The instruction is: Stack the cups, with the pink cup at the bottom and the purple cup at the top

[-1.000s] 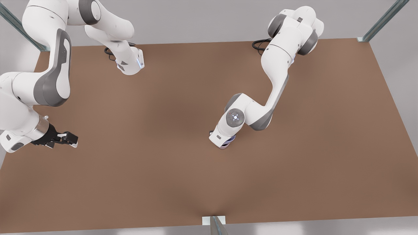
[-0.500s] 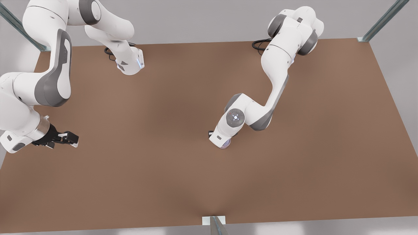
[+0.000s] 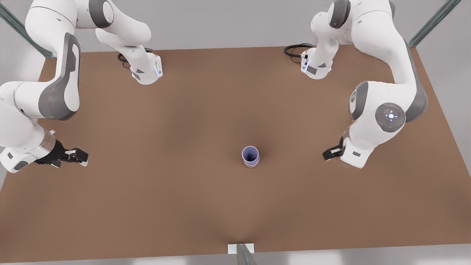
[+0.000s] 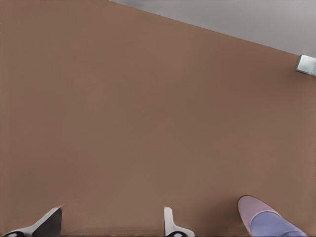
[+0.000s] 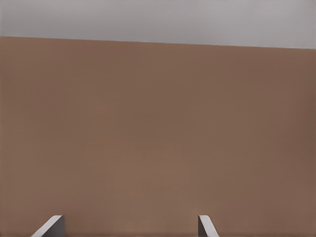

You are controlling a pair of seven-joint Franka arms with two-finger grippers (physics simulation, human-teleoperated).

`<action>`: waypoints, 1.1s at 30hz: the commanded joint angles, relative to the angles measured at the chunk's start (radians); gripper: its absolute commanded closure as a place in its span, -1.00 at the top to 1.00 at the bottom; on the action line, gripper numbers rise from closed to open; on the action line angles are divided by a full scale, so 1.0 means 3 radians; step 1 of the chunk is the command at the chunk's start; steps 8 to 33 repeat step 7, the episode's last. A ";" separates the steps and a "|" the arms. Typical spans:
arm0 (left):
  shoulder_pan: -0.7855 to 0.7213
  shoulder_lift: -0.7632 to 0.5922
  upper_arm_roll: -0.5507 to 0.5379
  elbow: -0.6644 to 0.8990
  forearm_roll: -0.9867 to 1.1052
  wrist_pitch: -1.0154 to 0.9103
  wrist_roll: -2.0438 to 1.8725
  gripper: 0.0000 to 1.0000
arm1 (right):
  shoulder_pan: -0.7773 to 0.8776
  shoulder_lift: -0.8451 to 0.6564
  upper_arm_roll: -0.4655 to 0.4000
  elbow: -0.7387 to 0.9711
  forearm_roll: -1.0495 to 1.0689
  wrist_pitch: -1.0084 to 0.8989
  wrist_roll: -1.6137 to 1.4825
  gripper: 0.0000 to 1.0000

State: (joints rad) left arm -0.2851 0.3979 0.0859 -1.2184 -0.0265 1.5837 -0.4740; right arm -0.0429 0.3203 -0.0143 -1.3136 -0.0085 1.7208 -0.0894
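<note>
right hand (image 3: pixel 81 157) hangs low near the desk's (image 3: pixel 184 206) edge on the front view's left, its fingers apart and empty. it is well away from the cups and idle.

around mid-desk, a little nearer the near edge, the purple cup (image 3: pixel 250 154) sits nested upright in the pink cup (image 3: pixel 251 164). only a sliver of pink shows under it, so the stack looks done. both are small plain tapered cups, probably light, stiff and smooth. a pinch across the rim or upper wall would suit, gently, since a nudge could tip the pair.

left hand (image 3: pixel 329 153) hovers beside the stack toward the front view's right, apart from it, with its fingers spread and holding nothing. its wrist view catches the stack just off one finger.

nothing stands between either hand and the cups. a metal bracket (image 3: pixel 241 248) sits at the near edge and coiled cables (image 3: pixel 294 49) along the far edge.
</note>
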 commanded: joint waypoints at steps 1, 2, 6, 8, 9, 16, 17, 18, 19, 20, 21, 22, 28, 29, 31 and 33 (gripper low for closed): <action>0.0306 -0.0222 -0.0419 -0.0060 0.0211 -0.0427 0.1437 1.00 | 0.0000 -0.0004 0.0002 0.0002 0.0003 0.0006 -0.0024 1.00; 0.0326 -0.0303 -0.0440 -0.0070 0.0211 -0.0427 0.1467 1.00 | 0.0000 -0.0004 -0.0003 0.0002 0.0003 0.0006 -0.0024 1.00; 0.0413 -0.0406 -0.0465 -0.0167 0.0211 -0.0411 0.1662 1.00 | 0.0000 -0.0004 -0.0003 0.0002 0.0003 0.0006 -0.0029 1.00; 0.0444 -0.0406 -0.0511 -0.0167 0.0211 -0.0411 0.1652 1.00 | 0.0000 -0.0004 -0.0003 0.0002 0.0003 0.0006 -0.0024 1.00; 0.0444 -0.0406 -0.0511 -0.0167 0.0211 -0.0411 0.1652 1.00 | 0.0000 -0.0004 -0.0003 0.0002 0.0003 0.0006 -0.0024 1.00; 0.0444 -0.0406 -0.0511 -0.0167 0.0211 -0.0411 0.1652 1.00 | 0.0000 -0.0004 -0.0003 0.0002 0.0003 0.0006 -0.0024 1.00; 0.0444 -0.0406 -0.0511 -0.0167 0.0211 -0.0411 0.1652 1.00 | 0.0000 -0.0004 -0.0003 0.0002 0.0003 0.0006 -0.0024 1.00; 0.0444 -0.0406 -0.0511 -0.0167 0.0211 -0.0411 0.1652 1.00 | 0.0000 -0.0004 -0.0003 0.0002 0.0003 0.0006 -0.0024 1.00; 0.0444 -0.0406 -0.0511 -0.0167 0.0211 -0.0411 0.1652 1.00 | 0.0000 -0.0004 -0.0003 0.0002 0.0003 0.0006 -0.0024 1.00; 0.0444 -0.0406 -0.0511 -0.0167 0.0211 -0.0411 0.1652 1.00 | 0.0000 -0.0004 -0.0003 0.0002 0.0003 0.0006 -0.0024 1.00; 0.0444 -0.0406 -0.0511 -0.0167 0.0211 -0.0411 0.1652 1.00 | 0.0000 -0.0004 -0.0003 0.0002 0.0003 0.0006 -0.0024 1.00; 0.0444 -0.0406 -0.0511 -0.0167 0.0211 -0.0411 0.1652 1.00 | 0.0000 -0.0004 -0.0003 0.0002 0.0003 0.0006 -0.0024 1.00; 0.0444 -0.0406 -0.0511 -0.0167 0.0211 -0.0411 0.1652 1.00 | 0.0000 -0.0004 -0.0003 0.0002 0.0003 0.0006 -0.0024 1.00; 0.0444 -0.0406 -0.0511 -0.0167 0.0211 -0.0411 0.1652 1.00 | 0.0000 -0.0004 -0.0003 0.0002 0.0003 0.0006 -0.0024 1.00; 0.0444 -0.0406 -0.0511 -0.0167 0.0211 -0.0411 0.1652 1.00 | 0.0000 -0.0004 -0.0003 0.0002 0.0003 0.0006 -0.0024 1.00; 0.0444 -0.0406 -0.0511 -0.0167 0.0211 -0.0411 0.1652 1.00 | 0.0000 -0.0004 -0.0003 0.0002 0.0003 0.0006 -0.0024 1.00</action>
